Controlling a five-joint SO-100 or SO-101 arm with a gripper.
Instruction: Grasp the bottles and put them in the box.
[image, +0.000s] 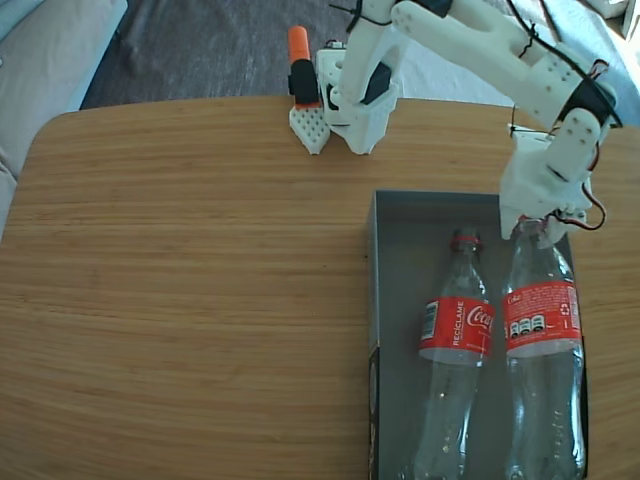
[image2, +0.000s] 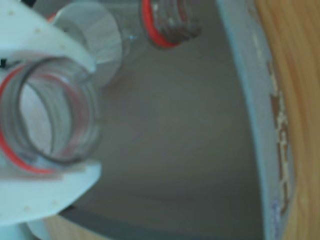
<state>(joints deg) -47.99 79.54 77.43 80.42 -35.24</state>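
Two clear bottles with red labels lie side by side in the dark grey box (image: 400, 260), necks toward the far wall. The left bottle (image: 455, 330) lies free; its red-ringed neck (image2: 167, 25) shows at the top of the wrist view. My white gripper (image: 535, 228) is at the neck of the right bottle (image: 541, 315). In the wrist view the gripper (image2: 95, 120) has one finger above and one below that open neck (image2: 90, 112), both pressed against it. The box's wall (image2: 245, 125) runs down the right side of that view.
The arm's base (image: 360, 90) stands at the wooden table's (image: 180, 280) far edge, with an orange-and-black part (image: 300, 65) and a white perforated piece beside it. The box sits at the table's right front. Grey fabric lies beyond the far edge.
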